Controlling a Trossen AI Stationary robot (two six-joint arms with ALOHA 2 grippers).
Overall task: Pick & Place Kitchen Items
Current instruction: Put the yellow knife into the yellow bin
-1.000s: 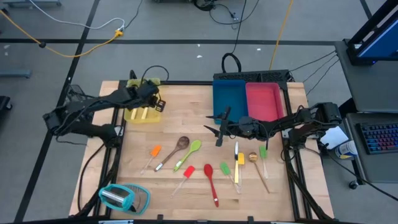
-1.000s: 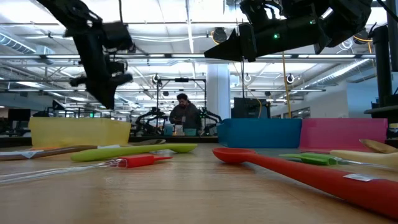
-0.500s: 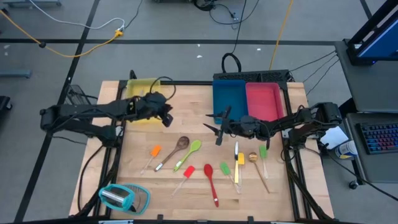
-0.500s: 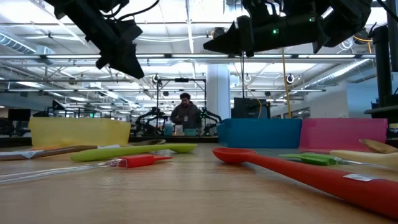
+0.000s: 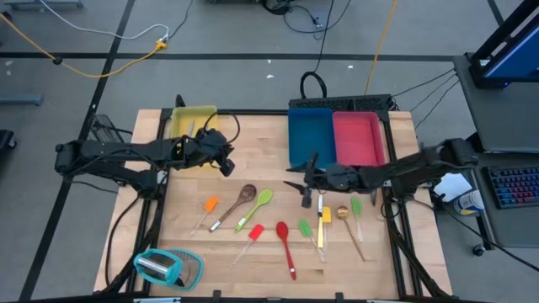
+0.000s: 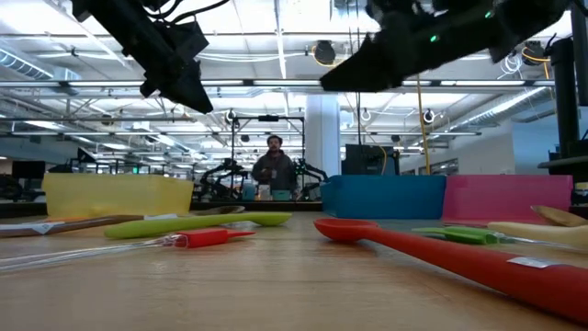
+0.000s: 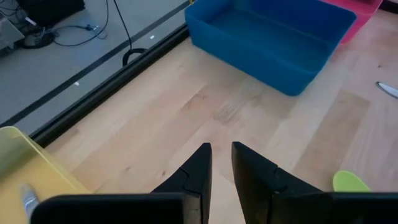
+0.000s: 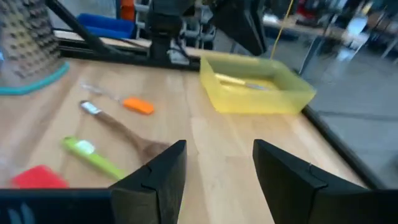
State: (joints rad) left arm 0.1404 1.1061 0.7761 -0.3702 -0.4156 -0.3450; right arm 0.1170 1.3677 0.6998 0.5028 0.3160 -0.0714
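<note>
Several kitchen items lie flat on the wooden table: an orange spatula (image 5: pixel 210 204), a wooden spoon (image 5: pixel 244 194), a green spoon (image 5: pixel 263 199), a red spatula (image 5: pixel 254 232), a red spoon (image 5: pixel 285 241), a green spatula (image 5: pixel 305 229), a yellow spatula (image 5: pixel 324 217) and a silver knife (image 5: pixel 320 202). A silver piece (image 5: pixel 190 130) lies in the yellow tray (image 5: pixel 178 118). My left gripper (image 5: pixel 227 164) hangs above the bare table right of that tray, open by a narrow gap (image 7: pixel 221 152), nothing in it. My right gripper (image 5: pixel 293 181) hovers open (image 8: pixel 217 165) above the table, just far of the knife, pointing toward the table's left.
A blue tray (image 5: pixel 310 135) and a pink tray (image 5: pixel 358 139) stand at the far right. A teal-and-clear rounded object (image 5: pixel 168 266) sits at the near left corner. More small utensils (image 5: pixel 354 210) lie near the right edge. A person (image 6: pixel 276 170) stands in the room beyond the table.
My left gripper has swung from above the yellow tray toward the table's right, out over bare wood, rising a little and turning as it went. My right gripper has shifted slightly toward the near edge and rolled, its fingers staying wide apart.
</note>
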